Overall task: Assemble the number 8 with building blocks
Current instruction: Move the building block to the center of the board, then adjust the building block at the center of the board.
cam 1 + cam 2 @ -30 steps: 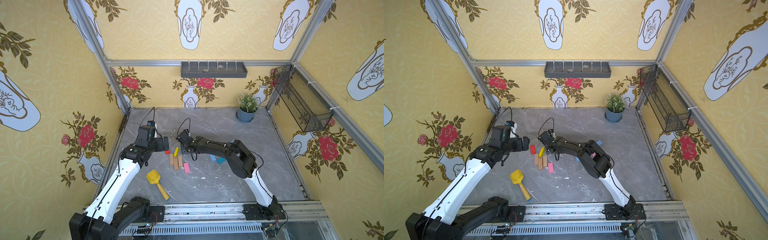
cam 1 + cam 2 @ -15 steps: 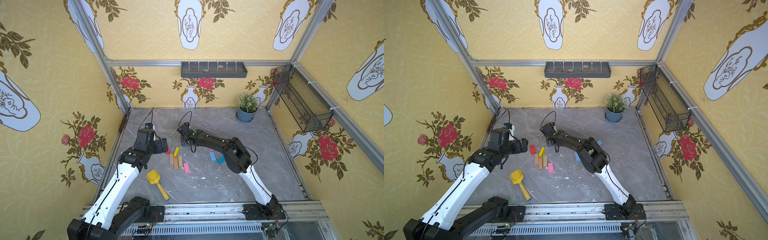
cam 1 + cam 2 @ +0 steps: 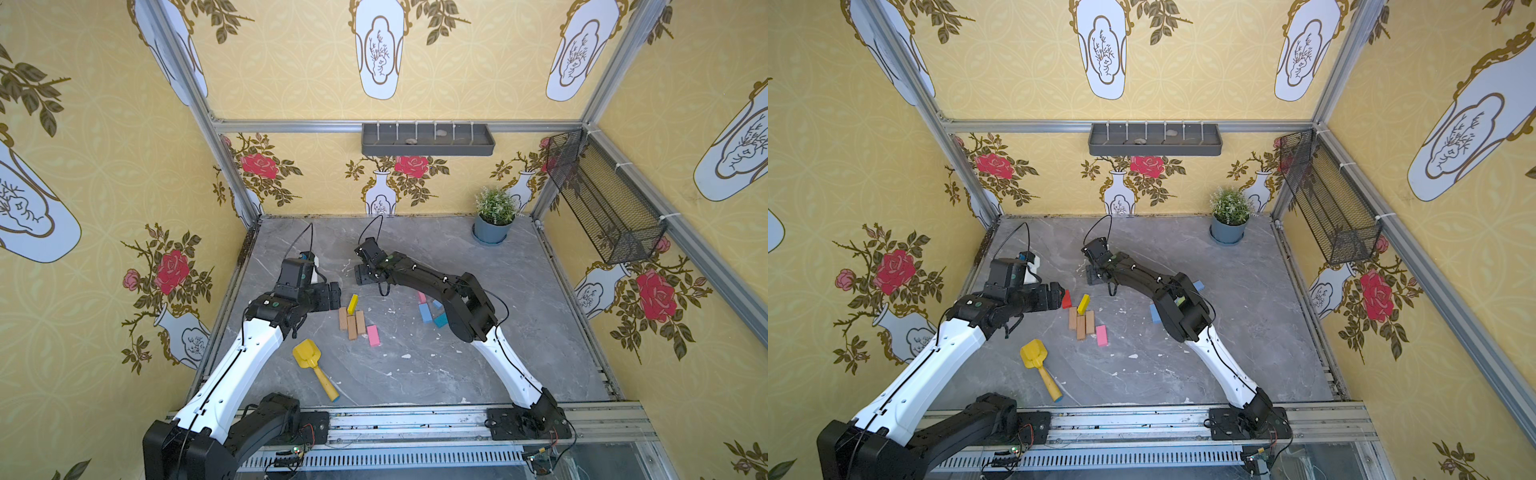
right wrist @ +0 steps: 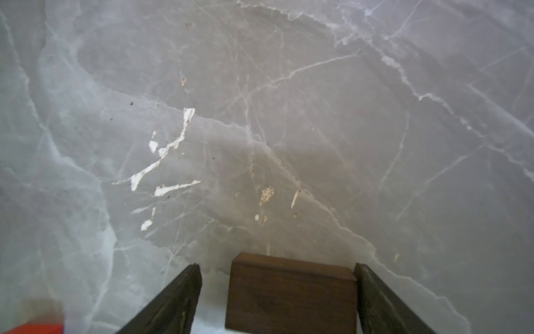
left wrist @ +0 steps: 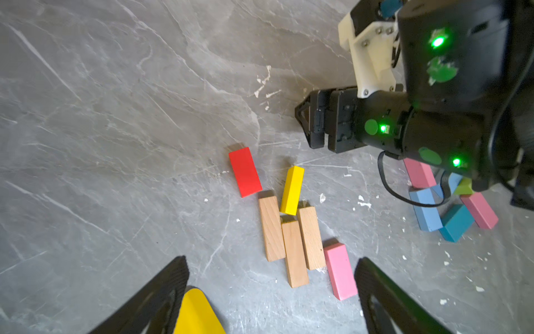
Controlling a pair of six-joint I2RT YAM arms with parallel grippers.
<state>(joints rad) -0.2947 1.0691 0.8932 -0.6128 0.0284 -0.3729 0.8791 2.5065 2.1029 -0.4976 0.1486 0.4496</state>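
Grey table, bracketing brown block between parted fingers of right gripper, spreading left gripper wide near red block and tan blocks, storing two stones in wall tray, housing plant in blue pot

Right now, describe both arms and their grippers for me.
Both the left arm and the right arm have a white lower link, then black joints and links. Thin black cables loop out near each wrist. The right arm carries green lights. The left gripper and right gripper have flat, dark, tapering fingers.
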